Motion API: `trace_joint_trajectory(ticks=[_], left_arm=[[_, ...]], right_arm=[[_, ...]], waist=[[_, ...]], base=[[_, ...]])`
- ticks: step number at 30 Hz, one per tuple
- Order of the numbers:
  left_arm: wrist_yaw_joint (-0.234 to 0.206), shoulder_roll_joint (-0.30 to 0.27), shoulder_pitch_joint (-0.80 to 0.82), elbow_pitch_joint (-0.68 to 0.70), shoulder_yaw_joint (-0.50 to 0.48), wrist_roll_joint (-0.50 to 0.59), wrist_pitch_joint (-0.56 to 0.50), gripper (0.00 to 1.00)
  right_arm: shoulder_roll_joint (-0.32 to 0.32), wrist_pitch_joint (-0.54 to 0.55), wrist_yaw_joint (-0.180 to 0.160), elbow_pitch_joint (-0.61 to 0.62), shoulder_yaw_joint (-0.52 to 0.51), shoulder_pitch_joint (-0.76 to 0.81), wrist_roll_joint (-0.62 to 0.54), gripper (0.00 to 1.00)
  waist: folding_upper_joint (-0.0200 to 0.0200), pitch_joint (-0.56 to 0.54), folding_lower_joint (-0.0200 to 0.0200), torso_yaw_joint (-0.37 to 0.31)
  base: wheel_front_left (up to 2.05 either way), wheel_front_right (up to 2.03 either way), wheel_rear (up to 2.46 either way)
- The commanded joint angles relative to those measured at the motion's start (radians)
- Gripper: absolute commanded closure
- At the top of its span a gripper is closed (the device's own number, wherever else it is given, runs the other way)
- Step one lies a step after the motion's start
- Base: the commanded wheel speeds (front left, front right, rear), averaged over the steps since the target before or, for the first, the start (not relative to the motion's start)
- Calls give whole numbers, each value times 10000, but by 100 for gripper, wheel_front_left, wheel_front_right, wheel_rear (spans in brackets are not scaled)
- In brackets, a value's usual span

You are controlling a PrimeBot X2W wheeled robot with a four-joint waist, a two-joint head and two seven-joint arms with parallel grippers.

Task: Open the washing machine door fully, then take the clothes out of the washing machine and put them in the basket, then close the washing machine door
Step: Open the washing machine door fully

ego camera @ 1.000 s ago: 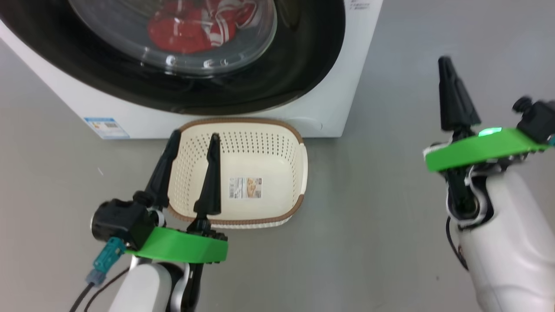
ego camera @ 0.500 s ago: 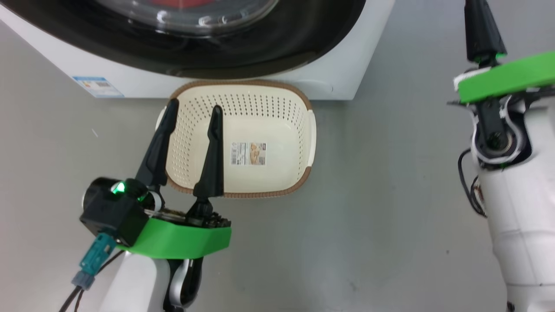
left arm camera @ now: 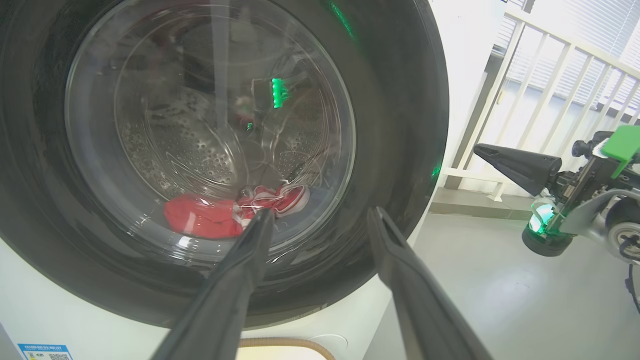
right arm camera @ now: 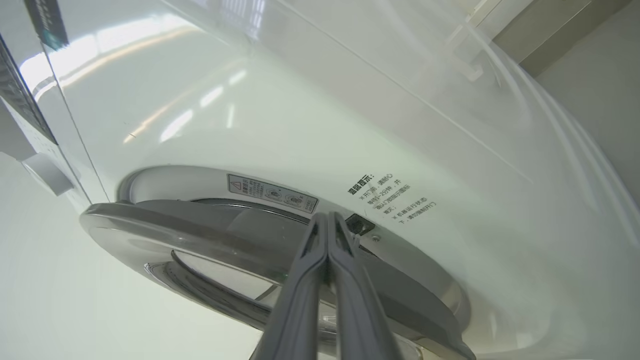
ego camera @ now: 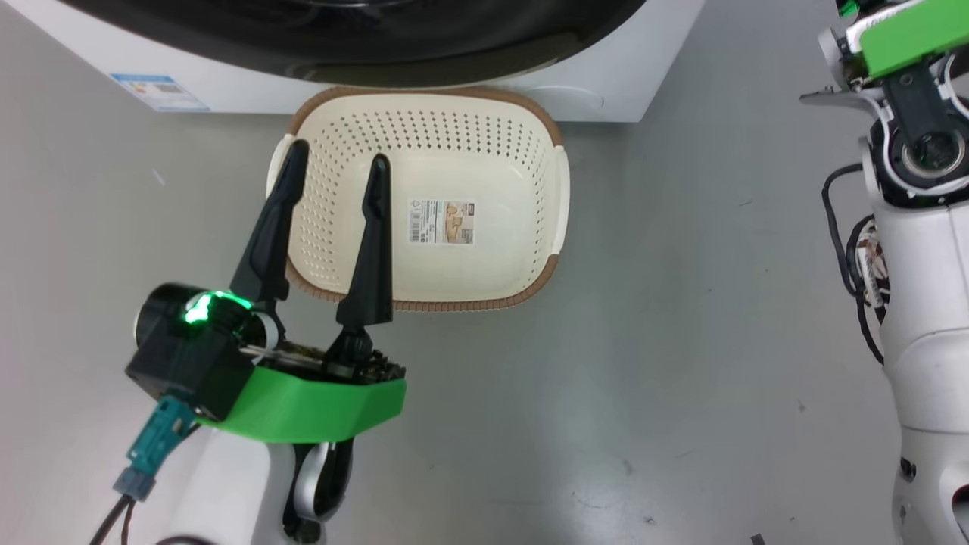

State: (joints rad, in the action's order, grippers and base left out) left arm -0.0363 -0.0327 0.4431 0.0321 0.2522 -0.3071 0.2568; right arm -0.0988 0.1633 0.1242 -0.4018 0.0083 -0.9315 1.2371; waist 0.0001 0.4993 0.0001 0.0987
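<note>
The white washing machine [ego camera: 606, 91] fills the top of the head view, and the black rim of the washing machine door [ego camera: 378, 30] shows there. In the left wrist view the red clothes [left arm camera: 205, 220] lie in the drum behind the door's glass [left arm camera: 200, 125]. The cream basket [ego camera: 424, 92] stands on the floor just before the machine, with nothing in it. My left gripper [ego camera: 338, 154] hovers open over its left side. My right gripper [right arm camera: 327, 220] is shut, with its tips at the door's edge [right arm camera: 200, 235] beside the latch slot. It also shows in the left wrist view [left arm camera: 482, 150].
Grey floor [ego camera: 681, 341] lies open to the right of the basket, where my right arm [ego camera: 923, 227] stands. A white railing [left arm camera: 550, 100] runs to the right of the machine. A blue label [ego camera: 159, 91] sits low on the machine's front.
The head camera has tilted down, so the machine and basket slid up the picture. My right gripper has gone forward, past that view's top. The left gripper stays open over the basket.
</note>
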Motion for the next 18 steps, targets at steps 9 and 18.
trace_joint_trajectory(ticks=[9,18], left_arm=[[-48,-175,347,362,-218,19,49,0],[-109,-175,469,462,-148,-85,49,0]], right_arm=[[137,1121,65,-520,-139,-1122,723,100],[227,1805,65,-1169,-175,-1983,862,100]], waist=[[-1,369,-1,290],[-1,664,-1,549]], base=[[0,0,0],[0,0,0]])
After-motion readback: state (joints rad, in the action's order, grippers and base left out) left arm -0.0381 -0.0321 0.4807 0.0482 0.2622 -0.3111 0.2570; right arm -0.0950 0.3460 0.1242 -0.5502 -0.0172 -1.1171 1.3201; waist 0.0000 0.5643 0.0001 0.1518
